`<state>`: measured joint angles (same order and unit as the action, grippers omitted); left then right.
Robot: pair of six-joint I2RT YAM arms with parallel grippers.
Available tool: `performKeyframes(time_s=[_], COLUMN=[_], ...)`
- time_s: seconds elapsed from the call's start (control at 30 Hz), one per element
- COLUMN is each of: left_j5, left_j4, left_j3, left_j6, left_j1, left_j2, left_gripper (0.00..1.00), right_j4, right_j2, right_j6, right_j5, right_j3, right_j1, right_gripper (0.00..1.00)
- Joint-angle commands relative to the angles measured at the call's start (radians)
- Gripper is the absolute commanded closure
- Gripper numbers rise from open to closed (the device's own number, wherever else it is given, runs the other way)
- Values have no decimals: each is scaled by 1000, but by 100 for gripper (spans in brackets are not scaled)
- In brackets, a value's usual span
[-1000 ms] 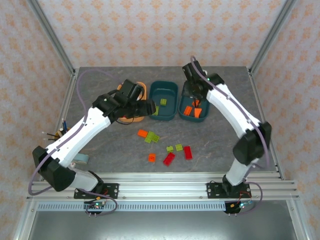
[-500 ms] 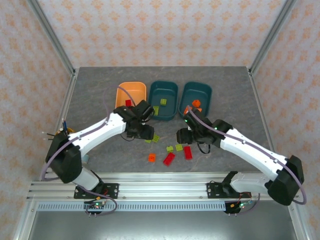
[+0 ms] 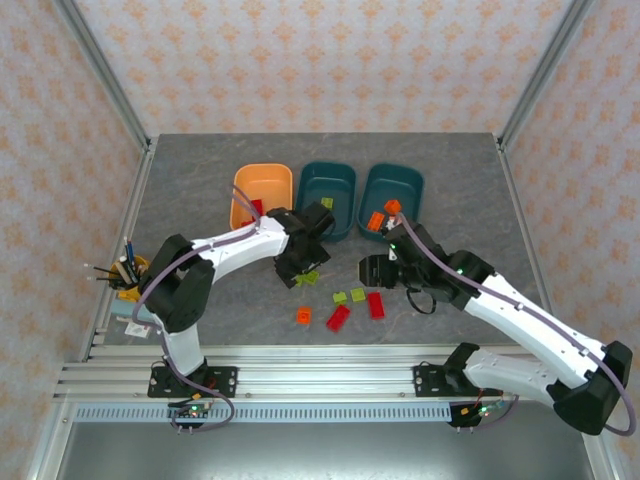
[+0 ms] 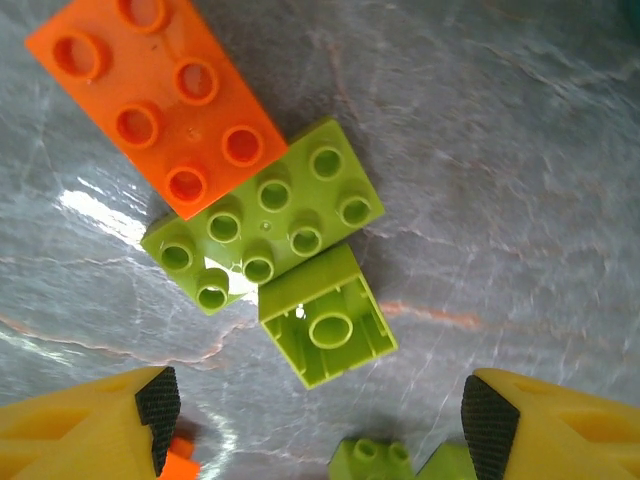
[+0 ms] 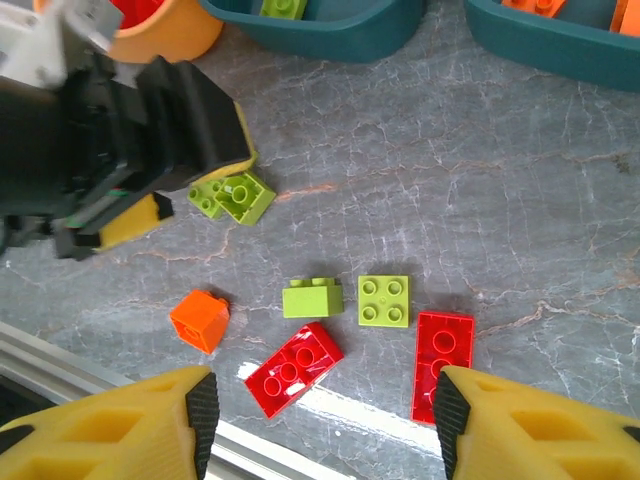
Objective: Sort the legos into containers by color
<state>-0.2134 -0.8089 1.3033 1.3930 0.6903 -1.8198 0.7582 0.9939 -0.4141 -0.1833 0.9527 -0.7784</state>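
The table (image 3: 200, 180) is grey, veined like marble, with a faint sheen. Along its 12 o'clock side three glossy rounded-rectangle trays stand in a row: the orange tray (image 3: 265, 190), then the middle tray (image 3: 328, 182) and the right tray (image 3: 400, 188), both dark teal. A red brick (image 3: 256, 207) lies in the orange tray, a green brick (image 3: 326, 203) in the middle tray and orange bricks (image 3: 375, 221) in the right tray.

The left gripper (image 4: 318, 415) hangs low at 6 o'clock of the middle tray. Its yellow fingers (image 4: 80, 430), tipped with black pads, are spread wide with nothing between them. Under it an orange 2x3 (image 4: 160, 100), studs up, touches a green 2x4 (image 4: 262, 228). At 5 o'clock of that, touching it, a small green block (image 4: 325, 330) lies upside down, hollow with a round tube inside.

The right gripper (image 5: 322, 400), at 3 o'clock of the left one, is likewise parted and empty. Beneath it lie opaque loose bricks: an orange cube (image 5: 200, 320), a tipped green brick (image 5: 312, 297), a square green 2x2 (image 5: 383, 300), a red 2x4 (image 5: 295, 367) and a red slab (image 5: 442, 362).
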Motion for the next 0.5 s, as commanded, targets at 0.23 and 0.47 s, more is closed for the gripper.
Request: performKeyframes(time_s=[0.23, 0.47], left_j5=[16, 35], left_j4=[35, 28], left_j3=[66, 42], left_j6=[289, 326], left_j1=[24, 26], left_j2=[-98, -134], left_gripper=[26, 39], right_j4=[30, 40], right_j2=[-56, -61], right_j6=[12, 17], right_j5=[26, 31], right_j3=[-20, -22], right_j1=[-1, -1], right_gripper=[39, 39])
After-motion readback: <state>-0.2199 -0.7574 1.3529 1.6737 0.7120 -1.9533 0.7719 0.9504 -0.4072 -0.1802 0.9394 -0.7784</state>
